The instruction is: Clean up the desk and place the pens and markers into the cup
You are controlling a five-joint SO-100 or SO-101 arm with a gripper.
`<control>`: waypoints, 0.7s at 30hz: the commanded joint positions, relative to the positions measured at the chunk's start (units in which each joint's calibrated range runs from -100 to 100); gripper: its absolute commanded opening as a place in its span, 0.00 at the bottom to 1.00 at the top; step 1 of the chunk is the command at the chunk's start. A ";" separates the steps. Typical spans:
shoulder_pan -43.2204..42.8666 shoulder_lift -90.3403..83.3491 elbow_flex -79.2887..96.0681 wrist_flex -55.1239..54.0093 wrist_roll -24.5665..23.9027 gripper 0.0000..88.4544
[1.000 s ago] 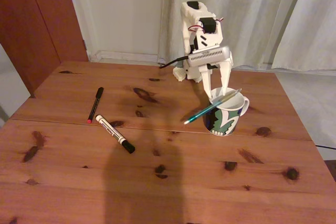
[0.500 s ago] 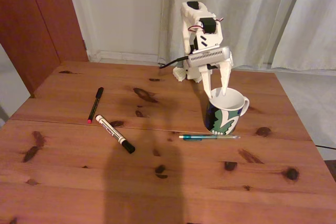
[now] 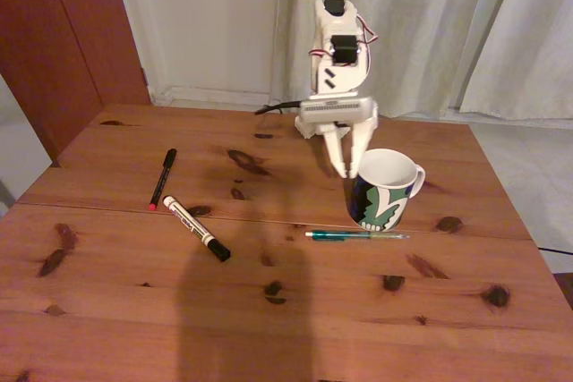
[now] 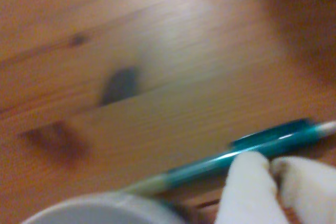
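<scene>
On the desk [image 3: 295,310] the green pen [image 3: 356,235] lies flat, just in front of the cup [image 3: 380,192], which stands upright with no stick showing in it. At the left lie the black pen with the red tip [image 3: 163,178] and the white marker with the black cap [image 3: 195,227]. My gripper [image 3: 346,167] hangs shut and empty just left of the cup's rim, pointing down. In the blurred wrist view the fingertips [image 4: 249,182] touch each other above the green pen [image 4: 252,153], with the cup's rim [image 4: 100,208] at the bottom edge.
The arm's base [image 3: 313,123] and its cable stand at the back of the desk before pale curtains [image 3: 430,24]. A dark wooden door [image 3: 63,33] is at the far left. A shadow falls over the desk's front middle.
The green pen, which rested tilted on the cup's rim, has dropped onto the desk in front of the cup. My gripper has shut and swung left off the cup.
</scene>
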 commanded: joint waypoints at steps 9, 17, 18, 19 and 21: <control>2.62 10.33 -7.49 5.34 8.84 0.01; 3.99 13.23 -11.64 13.60 12.30 0.01; 4.07 13.40 -11.37 13.94 12.56 0.01; 4.15 13.56 -11.09 13.94 12.77 0.01; 5.35 13.89 -10.82 13.94 12.66 0.01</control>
